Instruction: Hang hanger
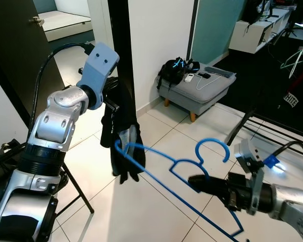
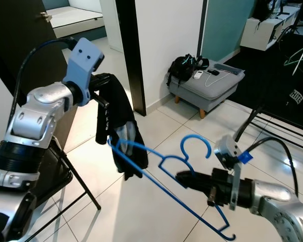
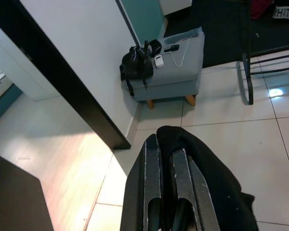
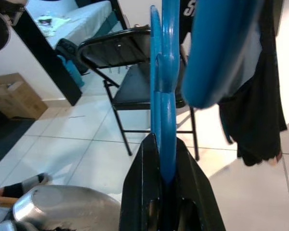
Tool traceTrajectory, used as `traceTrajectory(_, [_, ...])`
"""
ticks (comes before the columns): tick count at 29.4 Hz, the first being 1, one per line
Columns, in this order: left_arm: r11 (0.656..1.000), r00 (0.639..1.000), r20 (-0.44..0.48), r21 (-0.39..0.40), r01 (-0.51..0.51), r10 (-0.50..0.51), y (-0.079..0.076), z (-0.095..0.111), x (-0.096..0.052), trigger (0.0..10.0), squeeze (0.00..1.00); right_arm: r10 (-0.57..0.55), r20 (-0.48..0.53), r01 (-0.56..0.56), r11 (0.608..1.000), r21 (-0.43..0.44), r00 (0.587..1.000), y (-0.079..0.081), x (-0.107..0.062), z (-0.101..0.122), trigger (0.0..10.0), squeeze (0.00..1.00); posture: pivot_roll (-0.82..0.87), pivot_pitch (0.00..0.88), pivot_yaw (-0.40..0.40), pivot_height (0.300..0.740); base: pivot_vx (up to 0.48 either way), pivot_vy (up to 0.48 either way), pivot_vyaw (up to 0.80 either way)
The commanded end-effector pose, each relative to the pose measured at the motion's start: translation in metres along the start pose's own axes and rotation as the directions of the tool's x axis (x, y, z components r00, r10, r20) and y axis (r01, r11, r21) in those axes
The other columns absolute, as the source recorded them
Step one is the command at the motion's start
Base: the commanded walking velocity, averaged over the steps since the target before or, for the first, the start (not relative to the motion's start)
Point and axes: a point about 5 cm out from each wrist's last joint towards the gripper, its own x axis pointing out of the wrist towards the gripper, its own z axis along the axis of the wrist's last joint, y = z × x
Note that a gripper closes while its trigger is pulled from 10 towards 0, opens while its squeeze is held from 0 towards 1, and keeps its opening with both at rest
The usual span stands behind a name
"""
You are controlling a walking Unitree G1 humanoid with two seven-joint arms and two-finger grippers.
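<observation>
A blue plastic hanger (image 1: 166, 166) hangs in mid-air over the tiled floor, hook up. My right gripper (image 1: 198, 182) is shut on its neck just below the hook; in the right wrist view the blue hanger (image 4: 164, 106) runs between the black fingers (image 4: 139, 192). One hanger arm reaches in front of a black garment (image 1: 122, 131). My left gripper (image 1: 112, 102), raised at the left, is shut on the top of that garment. In the left wrist view the black garment (image 3: 202, 163) lies draped over the closed fingers (image 3: 156, 183).
A dark door frame post (image 1: 122, 45) stands right behind the garment. A grey footstool (image 1: 197, 91) with a black bag (image 1: 175, 69) sits by the wall. A black folding chair (image 4: 130, 62) stands at my left side. A black rack (image 1: 272, 131) stands at the right.
</observation>
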Motion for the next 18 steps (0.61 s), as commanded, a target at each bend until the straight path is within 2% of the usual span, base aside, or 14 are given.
traceTrajectory(1, [1.0, 1.0, 0.031, -0.005, -0.003, 0.003, -0.001, 0.009, -0.002, 10.0, 0.0, 0.013, -0.003, -0.013, 1.0, -0.007, 1.0, 0.002, 0.007, 0.001, 10.0, 0.0, -0.04, 0.042, 0.038, 0.74, 0.0, 0.0, 0.0])
traceTrajectory(2, [1.0, 0.999, 0.047, -0.011, 0.009, -0.008, -0.005, 0.014, -0.003, 10.0, 0.0, -0.031, 0.011, 0.031, 0.999, -0.031, 0.999, -0.006, 0.015, 0.004, 10.0, 0.0, -0.04, 0.037, 0.029, 0.74, 0.0, 0.0, 0.0])
traceTrajectory(4, [1.0, 0.998, 0.059, -0.014, 0.012, -0.011, -0.007, 0.019, -0.004, 10.0, 0.0, -0.055, 0.015, 0.055, 0.997, -0.044, 0.998, -0.01, 0.018, 0.008, 10.0, 0.0, -0.04, 0.036, 0.028, 0.74, 0.0, 0.0, 0.0])
traceTrajectory(7, [1.0, 0.998, 0.069, -0.015, 0.006, -0.005, -0.006, 0.022, -0.006, 10.0, 0.0, -0.068, 0.007, 0.069, 0.996, -0.055, 0.998, -0.012, 0.016, 0.01, 10.0, 0.0, -0.03, 0.035, 0.023, 0.74, 0.0, 0.0, 0.0])
traceTrajectory(12, [1.0, 0.997, 0.076, -0.015, -0.006, 0.007, -0.004, 0.025, -0.008, 10.0, 0.0, -0.056, -0.043, 0.054, 0.997, -0.055, 0.997, -0.009, 0.007, 0.011, 10.0, 0.0, -0.04, 0.033, 0.018, 0.74, 0.0, 0.0, 0.0])
traceTrajectory(15, [1.0, 0.996, 0.089, -0.017, -0.008, 0.009, -0.006, 0.03, -0.008, 10.0, 0.0, -0.047, -0.155, 0.041, 0.998, -0.044, 0.987, -0.006, -0.007, 0.005, 10.0, 0.0, -0.05, 0.032, 0.016, 0.74, 0.0, 0.0, 0.0])
traceTrajectory(18, [1.0, 0.996, 0.093, -0.019, -0.007, 0.009, -0.006, 0.032, -0.008, 10.0, 0.0, -0.065, -0.175, 0.058, 0.997, -0.044, 0.982, -0.009, -0.01, 0.004, 10.0, 0.0, -0.05, 0.031, 0.013, 0.74, 0.0, 0.0, 0.0])
